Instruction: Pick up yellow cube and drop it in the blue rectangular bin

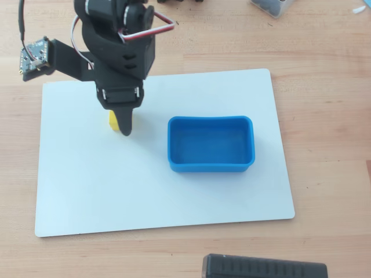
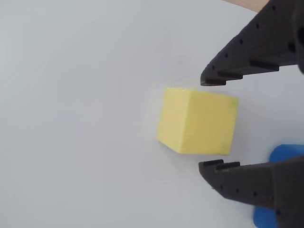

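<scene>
The yellow cube (image 2: 197, 121) lies on the white mat, filling the middle of the wrist view. My black gripper (image 2: 211, 123) is open, with one finger (image 2: 251, 52) just above the cube and the other (image 2: 251, 185) just below it; the jaws straddle the cube's right part. In the overhead view the gripper (image 1: 122, 124) points down over the cube (image 1: 112, 120), which is mostly hidden under the finger. The blue rectangular bin (image 1: 211, 167) stands empty on the mat to the right of the gripper. A corner of it shows in the wrist view (image 2: 285, 154).
A white mat (image 1: 174, 197) covers the wooden table (image 1: 324, 116). A black ribbed object (image 1: 264, 269) lies at the bottom edge. A clear container (image 1: 272, 6) is at the top right. The wrist camera board (image 1: 35, 57) sticks out at the arm's left.
</scene>
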Controlling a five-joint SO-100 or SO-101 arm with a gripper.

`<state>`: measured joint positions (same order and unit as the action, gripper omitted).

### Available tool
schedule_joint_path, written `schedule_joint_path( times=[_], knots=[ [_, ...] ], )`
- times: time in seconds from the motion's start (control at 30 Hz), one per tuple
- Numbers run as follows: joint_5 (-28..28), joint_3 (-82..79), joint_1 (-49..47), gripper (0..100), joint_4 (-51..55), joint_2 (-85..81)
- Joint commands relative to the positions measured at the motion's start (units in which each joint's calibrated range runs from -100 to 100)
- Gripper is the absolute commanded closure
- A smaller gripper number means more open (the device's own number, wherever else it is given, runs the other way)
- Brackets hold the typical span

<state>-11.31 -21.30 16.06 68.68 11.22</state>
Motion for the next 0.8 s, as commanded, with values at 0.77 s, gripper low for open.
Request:
schedule_joint_path(
  times=[0.77],
  knots=[
    [6.15, 29.03, -5.94, 93, 19.59, -3.65]
  ],
)
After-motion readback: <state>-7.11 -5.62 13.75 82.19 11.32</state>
